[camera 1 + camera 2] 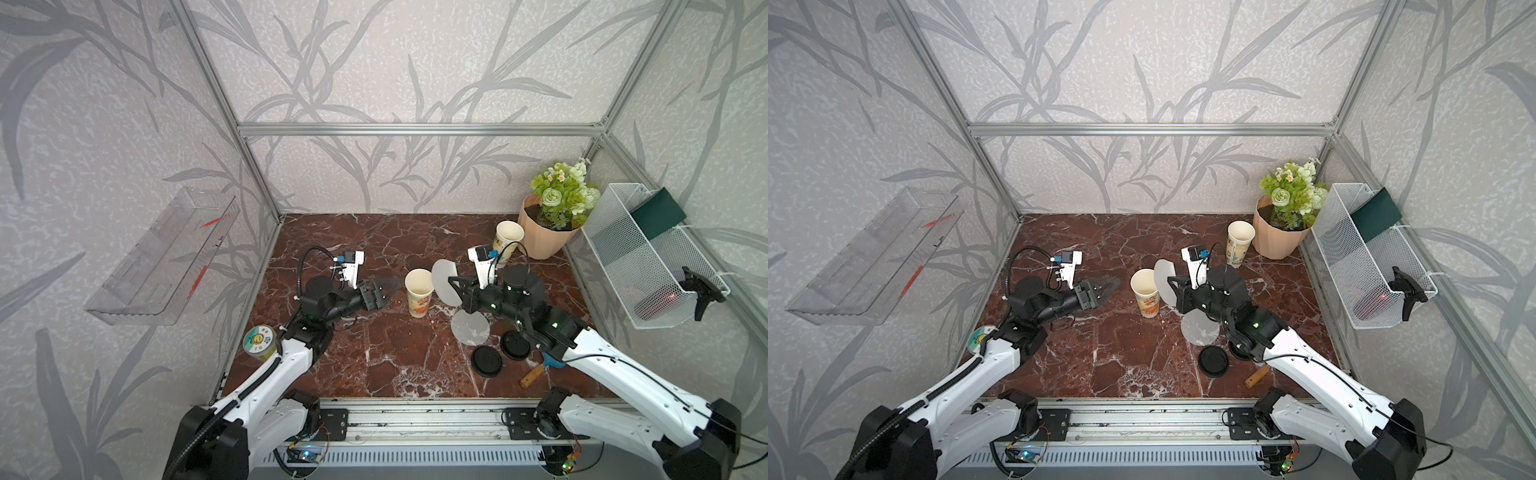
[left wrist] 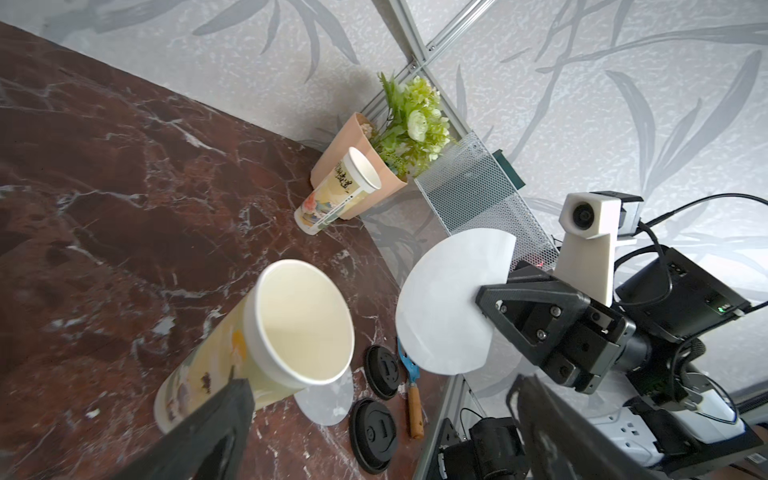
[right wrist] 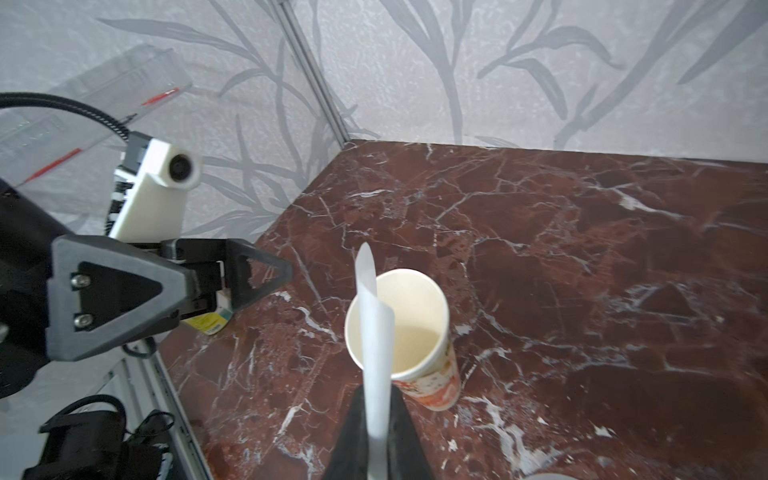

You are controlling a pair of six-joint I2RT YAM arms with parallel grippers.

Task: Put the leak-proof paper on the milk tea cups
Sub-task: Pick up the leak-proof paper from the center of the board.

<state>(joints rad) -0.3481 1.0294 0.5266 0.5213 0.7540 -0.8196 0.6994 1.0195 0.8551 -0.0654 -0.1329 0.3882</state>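
Note:
A milk tea cup stands upright and uncovered mid-table, orange print on its side. Another cup stands farther back beside the flower pot, mouth bare too. My right gripper is shut on the edge of one leak-proof paper. The disc is held on edge, just right of the near cup's rim. A second paper disc lies flat on the table under the right arm. My left gripper is open, just left of the near cup, holding nothing.
Two black round lids and a wooden-handled tool lie front right. A peach flower pot stands in the back right corner. A white wire basket hangs on the right wall. A can sits at the left edge.

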